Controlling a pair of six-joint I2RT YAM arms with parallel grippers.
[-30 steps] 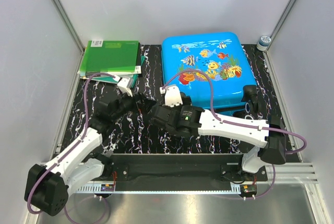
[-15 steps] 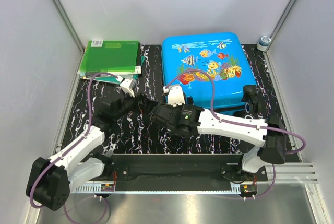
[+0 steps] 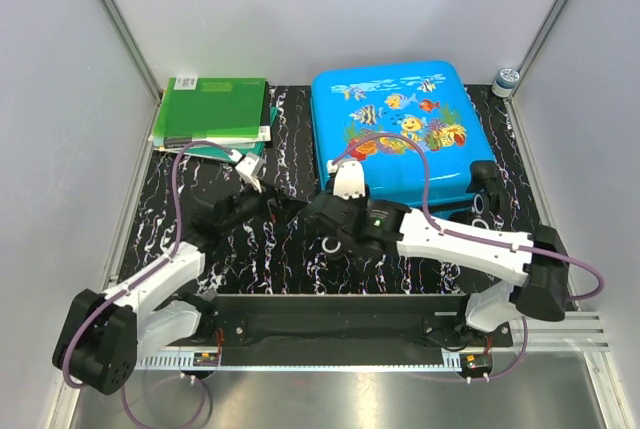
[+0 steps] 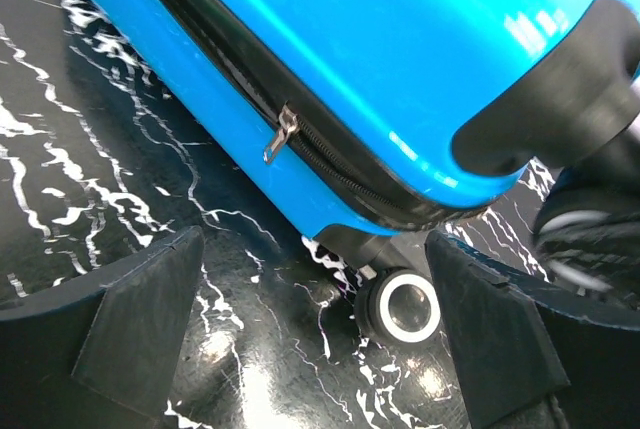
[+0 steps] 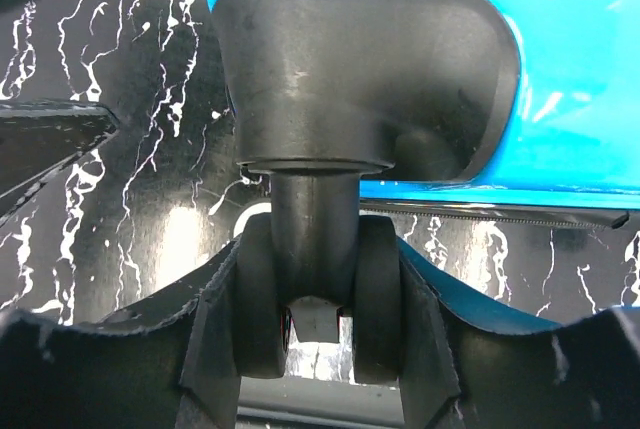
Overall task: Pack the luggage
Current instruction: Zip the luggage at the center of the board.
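Overhead rear view, both wrist views close on luggage [image 3: 395, 129]

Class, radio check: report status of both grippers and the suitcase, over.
Left gripper open, facing the zipped side. Right gripper clamped on a corner wheel. Suitcase shut, lying flat. Green folders apart, far left.

Luggage [image 3: 395, 134]: bright-blue hard-shell suitcase, fish print uppermost, zipped shut, lying flat on the surface [image 3: 290, 144], black wheels [image 4: 405, 307] at its near end.
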